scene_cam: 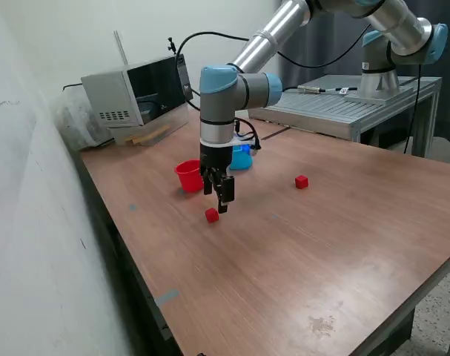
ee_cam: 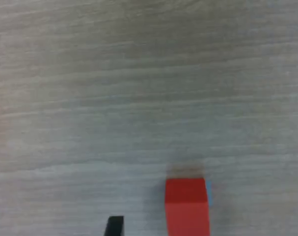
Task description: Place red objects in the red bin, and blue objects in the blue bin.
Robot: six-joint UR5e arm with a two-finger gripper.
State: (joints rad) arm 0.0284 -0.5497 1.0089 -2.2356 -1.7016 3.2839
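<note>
The gripper (scene_cam: 219,199) is held spread and empty just above a red cube (scene_cam: 212,215), apparently to straddle it for the red cup (scene_cam: 187,176).

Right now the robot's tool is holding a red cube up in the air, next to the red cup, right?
Not quite. The tool holds nothing: the red cube lies on the table just under it, as the exterior view shows. The red cup is indeed close by.

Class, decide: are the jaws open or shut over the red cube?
Open. In the wrist view the fingertips stand wide apart, with the cube loose on the table between them.
</note>
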